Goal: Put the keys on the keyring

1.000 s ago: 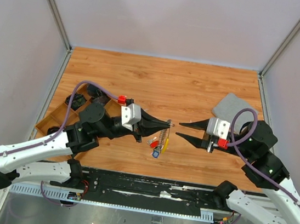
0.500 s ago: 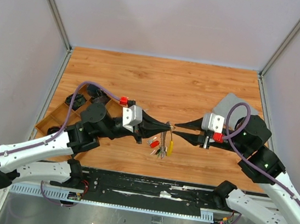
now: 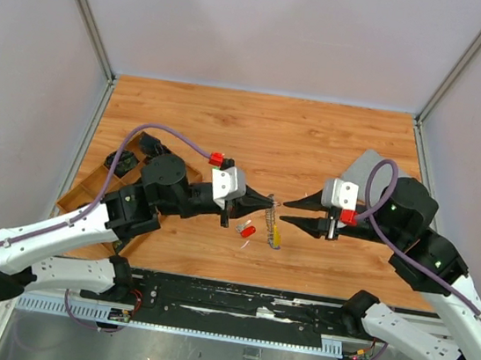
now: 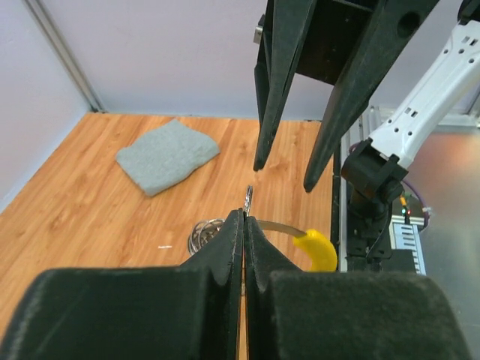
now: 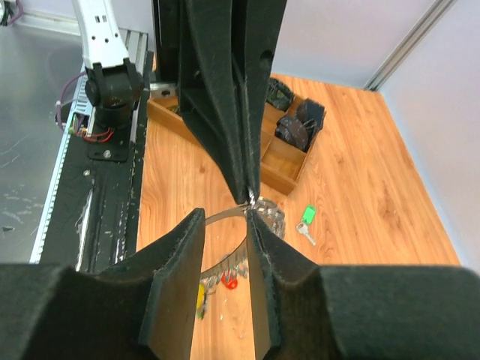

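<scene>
Keyring pos.: held clear of the desk, mid-way btwn the arms. It is pinched at its rim by the left claw, tips pressed tight together.

Near side: yellow key hangs from it; red key lies apart on the desk. A blue key was lowest of the bunch a sec. ago; not made out now. The bunch has swung and sits a little further right than before, w/ the left arm pushed in and turned.

Right claw: a sec. ago it was spread and well apart from the ring. Half a sec. ago it had narrowed, tips at the ring. Now it is parted again part-way, tips just beside the left claw's, one finger each side of the ring wire. Contact w/ wire: cannot tell. No key in it.

Beyond the ring: green key lies apart from it, apparently loose on the desk. Further off, grey cloth at far right, unchanged.

Assessment: approach made, then grip relaxed. This reads as a re-set on the ring, not a threading stroke. Nothing added in this interval; green and red keys outstanding.
</scene>
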Available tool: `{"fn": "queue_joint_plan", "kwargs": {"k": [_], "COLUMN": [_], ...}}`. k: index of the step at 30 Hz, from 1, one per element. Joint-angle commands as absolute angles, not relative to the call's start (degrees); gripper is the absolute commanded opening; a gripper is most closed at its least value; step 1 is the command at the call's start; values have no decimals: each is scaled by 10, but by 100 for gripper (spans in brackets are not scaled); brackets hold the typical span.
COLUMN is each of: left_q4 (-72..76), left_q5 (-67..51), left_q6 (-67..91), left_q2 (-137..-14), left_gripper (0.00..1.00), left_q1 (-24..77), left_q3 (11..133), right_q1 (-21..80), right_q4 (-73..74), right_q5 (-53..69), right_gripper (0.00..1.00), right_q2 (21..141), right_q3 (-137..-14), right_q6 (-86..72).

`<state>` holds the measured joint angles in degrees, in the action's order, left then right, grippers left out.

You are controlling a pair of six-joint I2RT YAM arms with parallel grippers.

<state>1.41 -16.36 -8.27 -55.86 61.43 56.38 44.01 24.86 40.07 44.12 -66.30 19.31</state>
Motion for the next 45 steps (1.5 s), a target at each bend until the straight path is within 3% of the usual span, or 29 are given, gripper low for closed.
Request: {"fn": "queue_joint_plan", "kwargs": {"k": [1, 8, 20, 45], "left_q4": [-71, -161, -189, -189], "left_q5": [-149, -124, -119, -119], "left_q6": [-123, -154, -167, -179], "left_q2": [-577, -605, -613, -620], "left_gripper": [1, 1, 1, 1], "left_q1": [619, 628, 635, 652], "left_q3": [627, 683, 703, 707], "right_q1": [450, 450, 449, 451], "right_q4": [306, 294, 283, 289], "right_q5": [405, 397, 376, 400], "right_gripper": [31, 34, 35, 21], "right_q2": [454, 463, 464, 494], "right_q3": [-684, -676, -665, -660], "right_q6": [215, 215, 219, 211]}}
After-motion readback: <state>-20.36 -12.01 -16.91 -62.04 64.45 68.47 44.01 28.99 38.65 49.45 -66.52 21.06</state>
